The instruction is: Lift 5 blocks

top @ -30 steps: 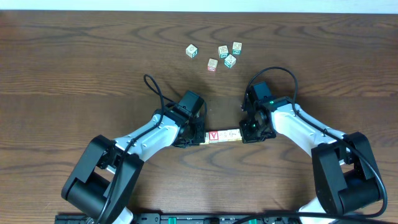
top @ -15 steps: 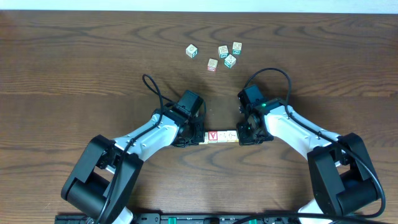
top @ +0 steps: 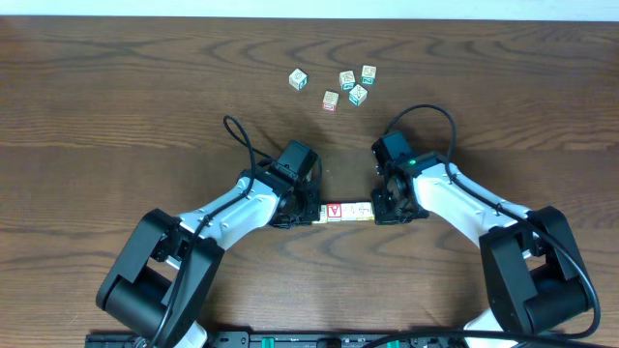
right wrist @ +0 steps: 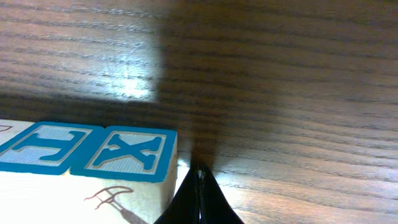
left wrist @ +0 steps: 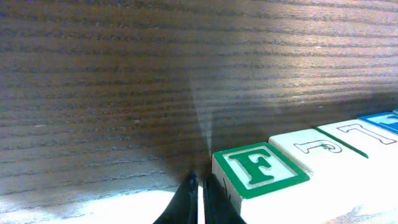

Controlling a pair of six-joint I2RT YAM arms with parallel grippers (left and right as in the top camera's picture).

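Observation:
A short row of blocks lies end to end between my two grippers, its red-lettered cube near the left end. My left gripper is shut, its closed tips pressed against the row's end cube, which shows a green F. My right gripper is also shut, its tips against the other end cube, which shows a blue X. Neither gripper has a block between its fingers. The arms hide part of the row from above, and I cannot tell whether it rests on the table.
Several loose alphabet cubes with teal and green prints sit scattered at the back of the dark wooden table, with one pinkish cube among them. Black cables loop up from both wrists.
My right gripper has shifted slightly against the end of the row. The left arm has barely moved.

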